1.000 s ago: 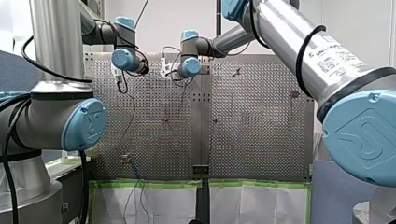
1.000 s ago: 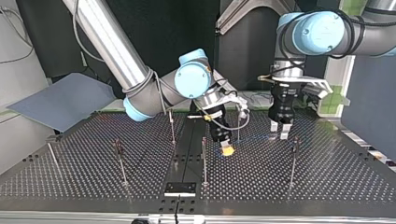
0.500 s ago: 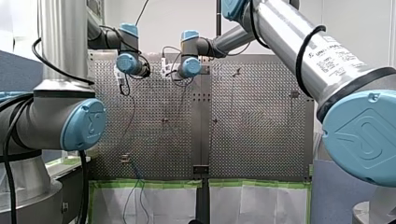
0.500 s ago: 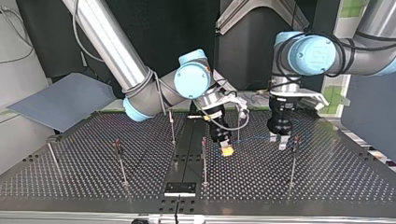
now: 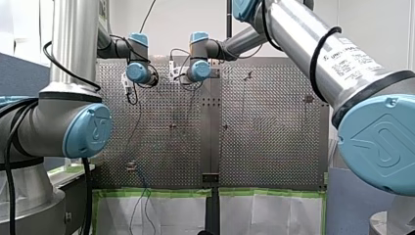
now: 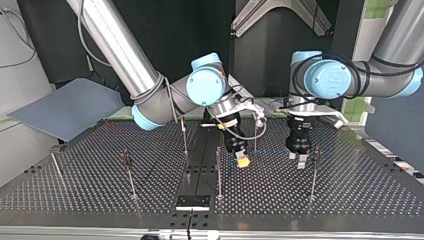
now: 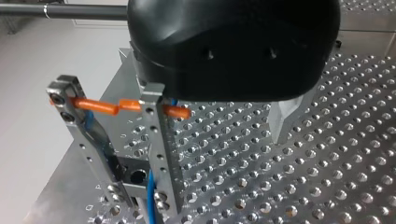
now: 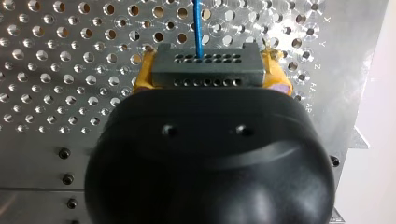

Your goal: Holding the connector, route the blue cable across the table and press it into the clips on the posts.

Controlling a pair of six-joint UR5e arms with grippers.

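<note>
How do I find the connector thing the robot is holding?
Look at the perforated table, then at my right arm's claw. Squeezed between its yellow pads is the connector: a dark grey block with two rows of tiny holes, the only thing with the blue cable coming out of it.

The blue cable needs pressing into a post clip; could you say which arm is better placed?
Probably left. My left gripper hangs open beside the post, while my right gripper is shut on the connector feeding the blue cable.
</note>
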